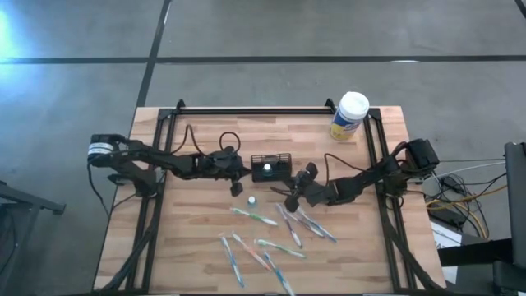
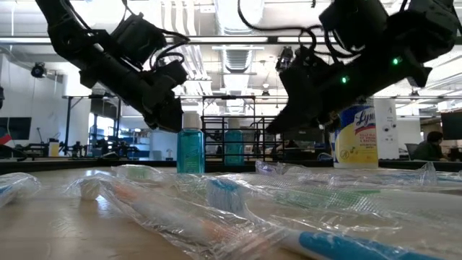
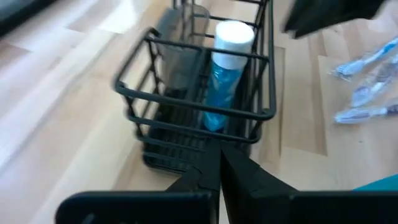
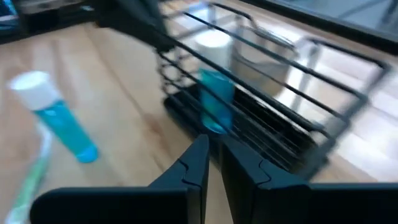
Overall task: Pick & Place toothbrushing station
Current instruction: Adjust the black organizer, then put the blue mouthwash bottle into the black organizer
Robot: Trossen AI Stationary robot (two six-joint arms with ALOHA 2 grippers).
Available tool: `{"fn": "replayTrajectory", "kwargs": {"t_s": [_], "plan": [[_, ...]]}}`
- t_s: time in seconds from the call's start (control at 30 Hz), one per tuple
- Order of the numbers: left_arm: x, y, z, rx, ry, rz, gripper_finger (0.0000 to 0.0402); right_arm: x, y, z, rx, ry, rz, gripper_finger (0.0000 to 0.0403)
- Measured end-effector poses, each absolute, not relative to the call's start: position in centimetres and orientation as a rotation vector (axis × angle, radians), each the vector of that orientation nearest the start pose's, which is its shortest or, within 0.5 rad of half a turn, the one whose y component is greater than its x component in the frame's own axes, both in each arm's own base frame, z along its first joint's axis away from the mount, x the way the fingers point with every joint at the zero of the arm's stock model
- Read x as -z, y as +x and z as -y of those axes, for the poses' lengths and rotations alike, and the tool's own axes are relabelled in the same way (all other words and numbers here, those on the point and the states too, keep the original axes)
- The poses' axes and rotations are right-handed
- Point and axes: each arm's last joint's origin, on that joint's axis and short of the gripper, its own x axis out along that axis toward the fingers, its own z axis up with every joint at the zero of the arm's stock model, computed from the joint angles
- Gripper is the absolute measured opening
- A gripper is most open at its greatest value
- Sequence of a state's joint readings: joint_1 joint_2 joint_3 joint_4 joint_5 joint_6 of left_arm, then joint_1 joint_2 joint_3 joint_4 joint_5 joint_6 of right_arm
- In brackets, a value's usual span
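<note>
I see the toothbrushing station (image 1: 270, 167) between closed left end effector (image 1: 236, 171) and near-closed, empty right end effector (image 1: 289, 191); wrist views reveal its blue bottle (image 3: 222, 81).

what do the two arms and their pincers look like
Both arms are dark, nearly black, jointed and slim, with loose black cables looping along them. The left arm has a pale band at its base; the right arm ends in a boxy black base. Small green lights glow on the right arm in the low view. Each pincer, left pincer and right pincer, has two flat, tapering black fingers.
</note>
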State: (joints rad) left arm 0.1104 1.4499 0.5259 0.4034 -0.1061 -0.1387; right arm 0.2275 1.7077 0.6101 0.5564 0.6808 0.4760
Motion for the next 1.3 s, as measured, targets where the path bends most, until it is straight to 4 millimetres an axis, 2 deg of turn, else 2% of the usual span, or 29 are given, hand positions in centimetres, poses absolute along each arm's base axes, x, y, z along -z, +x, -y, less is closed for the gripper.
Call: {"fn": "replayTrajectory", "kwargs": {"t_s": [0.33, 0.53, 0.73, 0.87, 1.0, 1.13, 1.3], "plan": [[-18.6, 24.0, -3.1, -0.270, -0.083, -0.527, 0.0014, -16.0, 29.9, -6.9, 0.435, 0.119, -0.397, 0.0038], [-20.7, 21.1, -2.5, -0.162, 0.023, -0.493, 0.0014, -20.5, 29.3, -8.8, 0.089, 0.096, -0.270, 0.0038], [-21.8, 17.1, -1.7, -0.048, 0.051, -0.307, 0.0014, -24.5, 26.8, -9.3, -0.011, 0.029, -0.121, 0.0038], [-21.0, 14.8, -1.4, -0.028, 0.053, -0.245, 0.0013, -25.4, 24.1, -7.4, -0.046, 0.057, -0.065, 0.0038], [-19.8, 13.3, -1.1, -0.004, 0.034, -0.196, 0.0014, -25.6, 21.2, -5.3, -0.001, 0.110, 0.002, 0.0038], [-18.8, 12.4, -1.0, 0.024, 0.007, -0.162, 0.0010, -25.2, 18.7, -4.6, -0.006, 0.106, 0.052, 0.0038], [-18.0, 11.9, -0.9, 0.040, 0.007, -0.133, 0.0009, -24.2, 16.8, -4.0, 0.004, 0.114, 0.079, 0.0038]]}}
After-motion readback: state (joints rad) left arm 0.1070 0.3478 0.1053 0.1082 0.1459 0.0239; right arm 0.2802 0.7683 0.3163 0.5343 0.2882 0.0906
